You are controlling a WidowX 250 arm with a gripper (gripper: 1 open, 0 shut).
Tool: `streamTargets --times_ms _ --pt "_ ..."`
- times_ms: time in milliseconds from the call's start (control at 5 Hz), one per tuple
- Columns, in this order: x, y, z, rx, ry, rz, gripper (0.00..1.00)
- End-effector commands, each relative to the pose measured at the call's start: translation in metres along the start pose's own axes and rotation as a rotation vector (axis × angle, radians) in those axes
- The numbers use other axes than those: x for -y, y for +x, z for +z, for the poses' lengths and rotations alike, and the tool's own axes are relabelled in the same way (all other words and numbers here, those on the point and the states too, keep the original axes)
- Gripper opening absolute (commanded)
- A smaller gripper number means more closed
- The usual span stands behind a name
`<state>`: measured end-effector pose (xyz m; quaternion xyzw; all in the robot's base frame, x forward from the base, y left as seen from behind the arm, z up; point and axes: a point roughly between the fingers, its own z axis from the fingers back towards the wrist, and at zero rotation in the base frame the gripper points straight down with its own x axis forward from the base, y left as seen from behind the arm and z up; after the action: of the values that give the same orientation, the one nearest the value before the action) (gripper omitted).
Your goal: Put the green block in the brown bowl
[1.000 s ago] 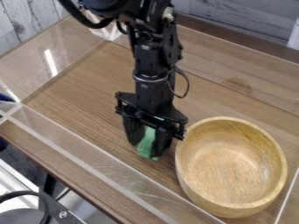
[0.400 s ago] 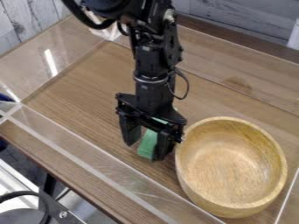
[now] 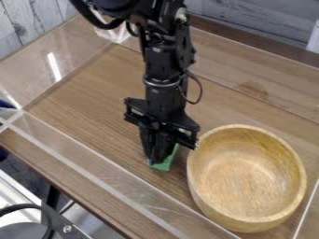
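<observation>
The green block (image 3: 163, 162) is on the wooden table (image 3: 75, 92), down at the fingertips of the black gripper (image 3: 156, 154), and only part of it shows: a piece of bright green below and to the right of the dark fingers, the rest hidden behind them. It lies outside the brown bowl (image 3: 247, 177), just beside the bowl's left edge as the camera sees it. The gripper points downward over the block, its wide black body directly above. Whether its fingers are open, closed or gripping the block cannot be told, since they overlap the green and the contact is hidden. The bowl stands to the right of the gripper in the view, large, round and light brown, with a thick rim, visible grain and a shallow hollow that shows nothing inside it. From the gripper the black arm (image 3: 159, 56) rises upright toward the top of the picture, with a thin dark cable (image 3: 199, 90) looping out on its right side. Farther out, a pale, shiny strip (image 3: 93, 162) runs slantwise across the near left part of the table, and dark equipment (image 3: 25, 218) with a curved cable fills the lower left corner.
</observation>
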<state>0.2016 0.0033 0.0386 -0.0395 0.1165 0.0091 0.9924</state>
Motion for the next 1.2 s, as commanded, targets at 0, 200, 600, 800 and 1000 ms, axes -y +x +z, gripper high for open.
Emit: streamTargets --times_ms 0,200,600,800,1000 --pt "-0.002 0.009 0.018 0.058 -0.008 0.009 0.0" --pt "-0.003 0.01 0.02 0.059 -0.013 0.01 0.0" --pt "-0.004 0.013 0.025 0.063 -0.023 0.012 0.0" --pt "-0.005 0.014 0.028 0.067 -0.029 0.012 0.0" --pt "-0.005 0.016 0.033 0.074 -0.035 0.012 0.0"
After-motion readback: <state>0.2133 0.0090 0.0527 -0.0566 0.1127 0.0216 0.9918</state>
